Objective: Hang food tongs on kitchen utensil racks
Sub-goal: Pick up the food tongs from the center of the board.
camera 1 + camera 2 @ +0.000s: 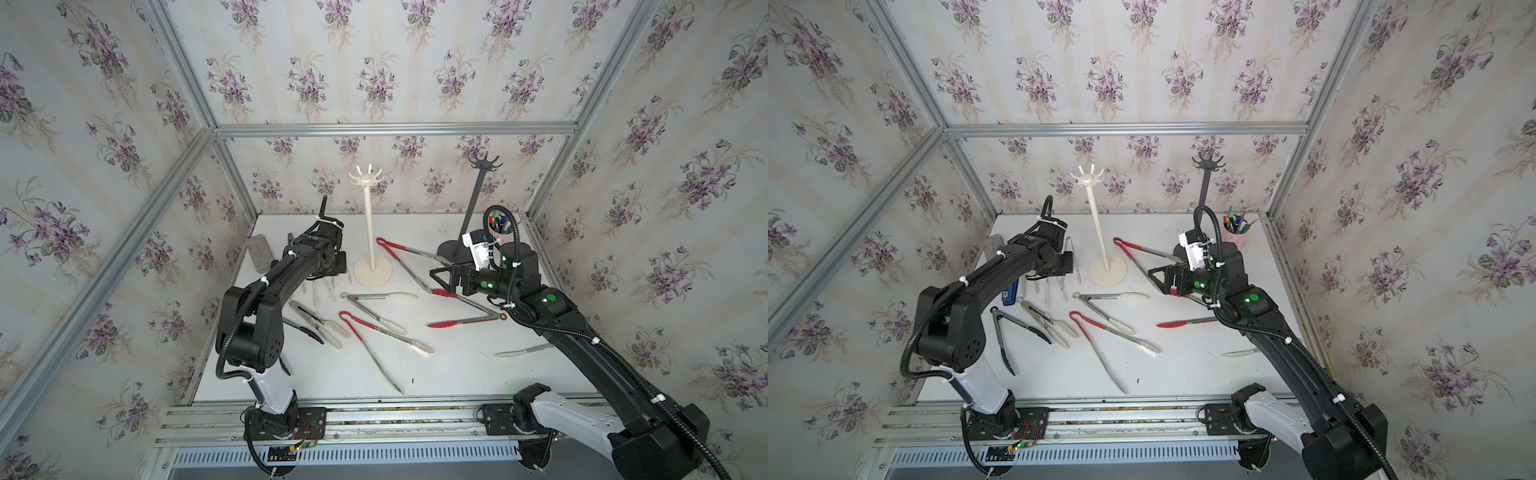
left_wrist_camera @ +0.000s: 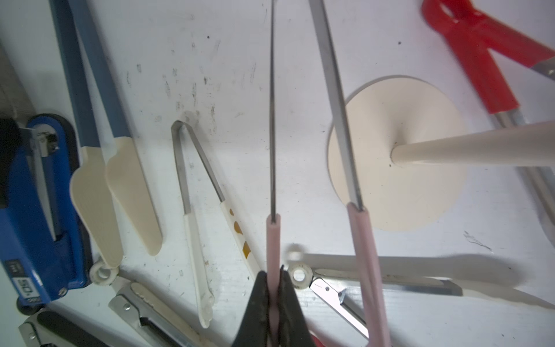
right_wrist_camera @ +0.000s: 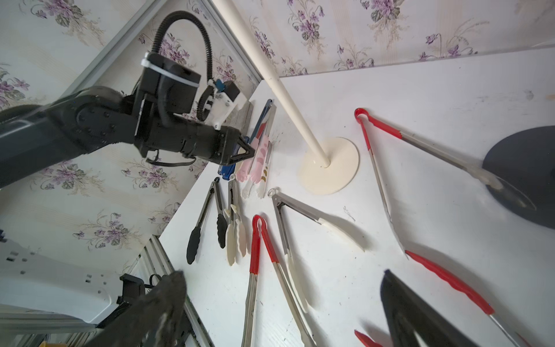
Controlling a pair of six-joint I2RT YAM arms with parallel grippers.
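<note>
Left end effector (image 2: 273, 281) clenches the light, springy pink-tipped tongs (image 2: 363, 246) by one slim sleeve, where they may well swivel; right end effector (image 1: 441, 279) gapes released.

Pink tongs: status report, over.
Left gripper shut on one arm of pink tongs. Right gripper open, empty. Cream rack close by, hooks bare. White tongs lie alongside.

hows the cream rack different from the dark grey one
The cream rack is off-white; the dark grey rack is nearly black. The cream rack stands mid-table nearer the left arm; the dark grey rack stands back right by the pen cup. A tip of the red-handled tongs lies over the dark grey rack's base; the cream rack's base is bare. Both are poles on round bases topped with hooks, with nothing hung.
</note>
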